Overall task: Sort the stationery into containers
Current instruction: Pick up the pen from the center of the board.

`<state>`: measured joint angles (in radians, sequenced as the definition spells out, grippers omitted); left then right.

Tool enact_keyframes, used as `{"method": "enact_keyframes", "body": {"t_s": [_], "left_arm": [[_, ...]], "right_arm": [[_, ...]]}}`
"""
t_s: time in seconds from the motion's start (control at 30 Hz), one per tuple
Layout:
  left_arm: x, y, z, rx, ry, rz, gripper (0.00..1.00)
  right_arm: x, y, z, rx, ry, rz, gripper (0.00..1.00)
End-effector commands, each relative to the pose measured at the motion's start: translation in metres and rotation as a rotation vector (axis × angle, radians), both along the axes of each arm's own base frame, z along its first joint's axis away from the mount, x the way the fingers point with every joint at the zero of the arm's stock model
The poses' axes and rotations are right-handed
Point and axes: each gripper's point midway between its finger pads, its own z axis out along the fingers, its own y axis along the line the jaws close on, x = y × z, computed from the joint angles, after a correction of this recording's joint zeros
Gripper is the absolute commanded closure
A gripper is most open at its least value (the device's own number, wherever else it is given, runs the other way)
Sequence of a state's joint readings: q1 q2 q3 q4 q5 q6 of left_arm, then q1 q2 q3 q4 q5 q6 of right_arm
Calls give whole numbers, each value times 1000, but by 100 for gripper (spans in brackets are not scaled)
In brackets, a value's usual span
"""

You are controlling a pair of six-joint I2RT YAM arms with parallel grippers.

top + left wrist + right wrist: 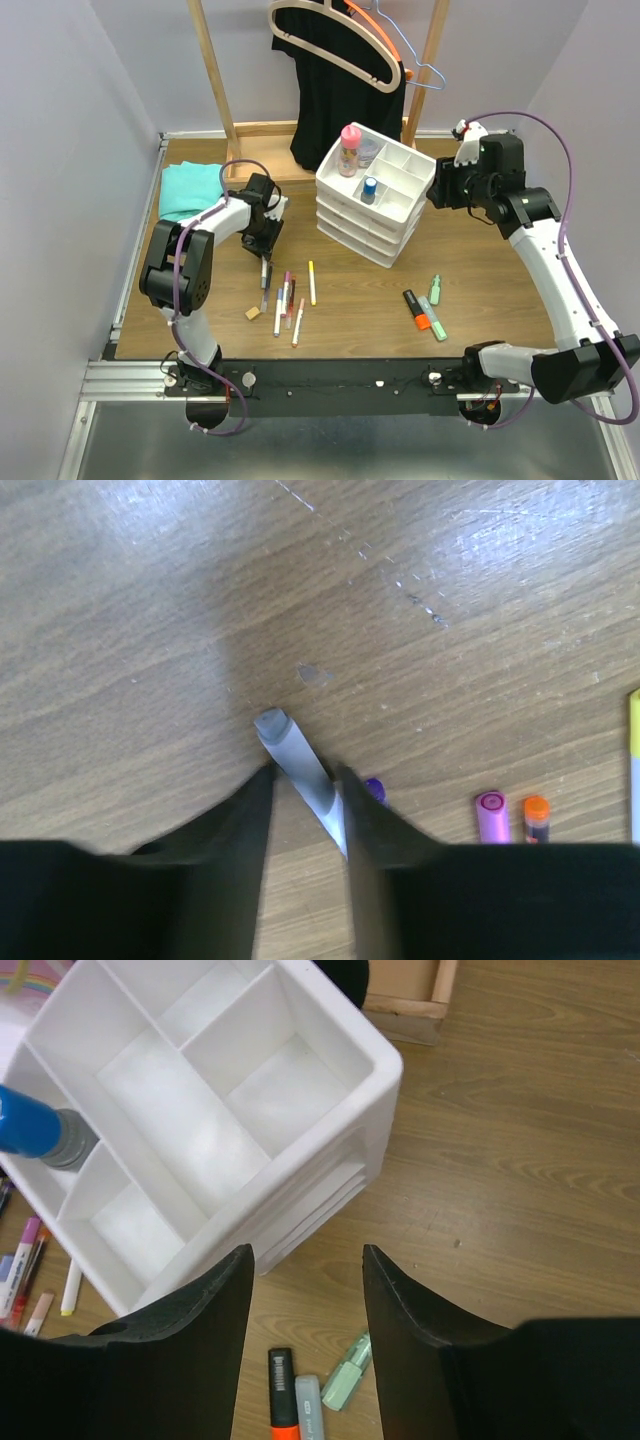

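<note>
My left gripper (264,243) is partly open around a slim grey pen (265,272); in the left wrist view the pen (295,760) lies slantwise between my fingers, just over the wood. Several slim pens (286,300), a yellow pen (311,282) and a tan eraser cube (252,313) lie nearby. The white drawer organiser (345,215) holds a pink-capped bottle (349,150) and a blue-capped tube (369,190) in its top tray. My right gripper (432,190) is open and empty beside the organiser's right corner (385,1055). An orange highlighter (417,310) and green highlighters (437,318) lie below it.
A teal folded cloth (190,188) lies at the back left. A wooden rack (225,90) with hangers and a black garment (340,90) stands behind the organiser. Pink (491,815) and orange-capped (537,818) pens lie right of my left fingers.
</note>
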<state>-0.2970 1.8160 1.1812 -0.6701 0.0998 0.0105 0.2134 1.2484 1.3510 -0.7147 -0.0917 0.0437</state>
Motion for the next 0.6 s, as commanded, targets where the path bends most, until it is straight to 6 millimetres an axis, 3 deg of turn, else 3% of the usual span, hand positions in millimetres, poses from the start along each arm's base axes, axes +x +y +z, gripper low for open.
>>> {"method": "enact_keyframes", "body": {"t_s": [0.0,0.13,0.37,0.57], "left_arm": [[-16,4,-2,17,31,3,51],[-11,9,10,28,-13,9,50],[-14,7,36,-11,-89,2,47],[-20,8,44,-32,-114,-8,47]], "right_arm": [[-21,22,20,42,-67,200,46],[-47,48,38,61,-165,461,47],[-56,66,65,61,-227,642,47],[-62,73,54,9,-199,752,47]]}}
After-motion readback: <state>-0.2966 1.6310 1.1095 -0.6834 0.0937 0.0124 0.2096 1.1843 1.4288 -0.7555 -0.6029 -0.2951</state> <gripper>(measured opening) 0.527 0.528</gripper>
